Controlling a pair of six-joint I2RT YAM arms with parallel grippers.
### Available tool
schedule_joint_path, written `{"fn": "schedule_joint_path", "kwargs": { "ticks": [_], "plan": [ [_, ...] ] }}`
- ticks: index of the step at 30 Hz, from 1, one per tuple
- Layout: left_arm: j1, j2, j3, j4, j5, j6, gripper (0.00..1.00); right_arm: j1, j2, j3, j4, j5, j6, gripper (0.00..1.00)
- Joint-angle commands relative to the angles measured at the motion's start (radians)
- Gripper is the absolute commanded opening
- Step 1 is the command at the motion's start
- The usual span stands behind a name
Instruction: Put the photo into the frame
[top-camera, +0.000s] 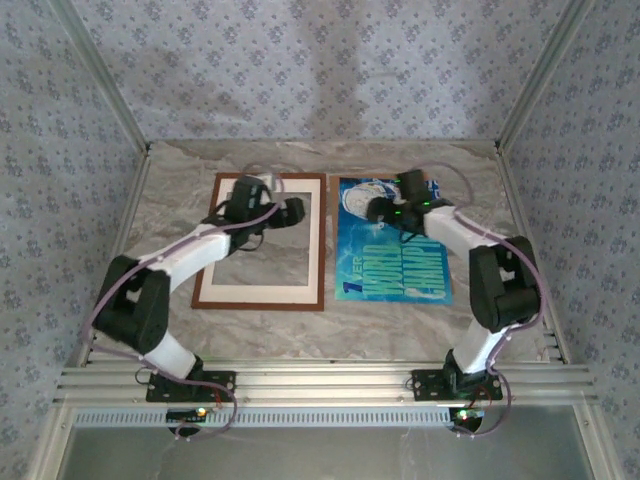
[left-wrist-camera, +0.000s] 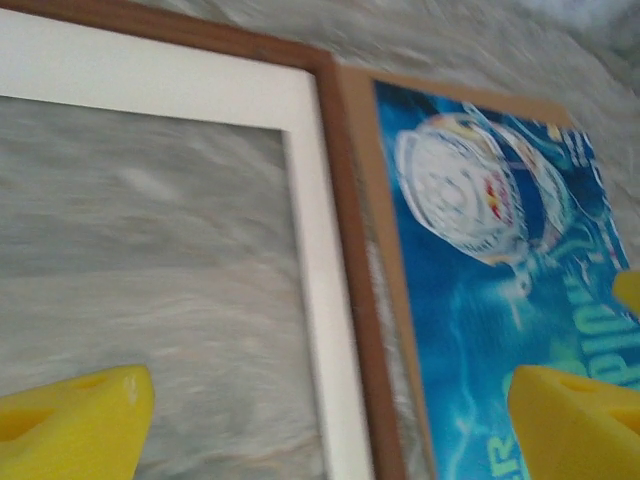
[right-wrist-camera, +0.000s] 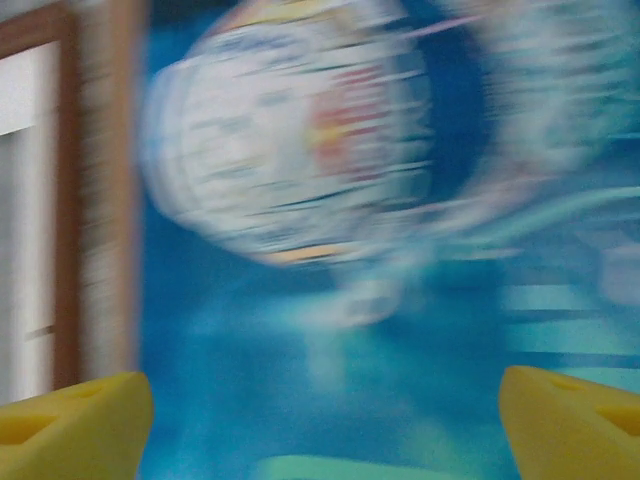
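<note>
Photo, flat blue paper rectangle

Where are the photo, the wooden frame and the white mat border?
photo (top-camera: 400, 270): top external view, on its blue lettered lower half.
frame (top-camera: 270, 303): top external view, on its near bottom rail.
white mat border (left-wrist-camera: 150, 75): left wrist view, on its upper strip.
</note>
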Motion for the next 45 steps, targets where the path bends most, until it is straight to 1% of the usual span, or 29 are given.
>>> {"fn": "schedule_joint_path", "kwargs": {
  "ticks": [1,3,5,9,13,17,21,27,31,37,43,45],
  "plan": [
    [-0.083,0.101,0.108,-0.076,-0.007,0.038,0.9,-0.123,-0.044,-0.05,-0.112,0.045,-0.104,0.94],
    [-0.137,0.177,0.199,-0.131,-0.027,0.064,0.9,-0.184,-0.055,-0.076,-0.111,0.026,-0.108,0.95],
    [-0.176,0.243,0.276,-0.178,-0.039,0.085,0.9,-0.212,-0.057,-0.089,-0.116,0.015,-0.118,0.95],
    [-0.224,0.368,0.411,-0.255,-0.03,0.103,0.89,-0.226,-0.047,-0.093,-0.16,0.06,-0.104,0.95],
    [-0.256,0.469,0.529,-0.319,-0.033,0.128,0.89,-0.251,-0.015,-0.074,-0.15,0.084,-0.11,0.95],
    [-0.264,0.572,0.654,-0.386,-0.034,0.14,0.89,-0.276,0.073,0.021,-0.132,0.024,-0.13,0.95],
    [-0.266,0.631,0.727,-0.415,-0.025,0.15,0.88,-0.289,0.163,0.138,-0.151,-0.038,-0.157,0.94],
    [-0.27,0.683,0.773,-0.435,-0.013,0.151,0.88,-0.299,0.291,0.26,-0.169,-0.115,-0.17,0.92],
    [-0.269,0.699,0.776,-0.437,-0.011,0.151,0.88,-0.309,0.353,0.335,-0.202,-0.136,-0.168,0.91],
    [-0.27,0.711,0.775,-0.431,-0.003,0.15,0.88,-0.325,0.401,0.392,-0.264,-0.18,-0.193,0.9],
    [-0.269,0.718,0.781,-0.431,0.004,0.153,0.87,-0.349,0.396,0.377,-0.285,-0.232,-0.236,0.89],
    [-0.27,0.722,0.782,-0.43,0.003,0.154,0.87,-0.365,0.394,0.373,-0.287,-0.297,-0.259,0.88]
  ]
}}
